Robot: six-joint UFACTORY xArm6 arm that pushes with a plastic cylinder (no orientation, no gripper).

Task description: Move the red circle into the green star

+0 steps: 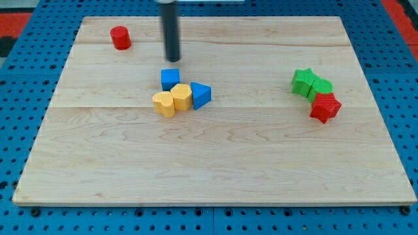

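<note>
Tip [172,59] above blue cube [170,79] | red circle [120,38] left | no writing

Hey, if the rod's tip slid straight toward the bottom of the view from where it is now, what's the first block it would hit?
Probably the blue cube: it sits just below my tip in the view, nearly in line, with bare board between them.

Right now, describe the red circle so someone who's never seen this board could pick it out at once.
Start at the wooden board's top-left corner in the view. The red circle stands there alone, left of my tip. The only other red block is star-like and sits far right, touching the green blocks.
</note>
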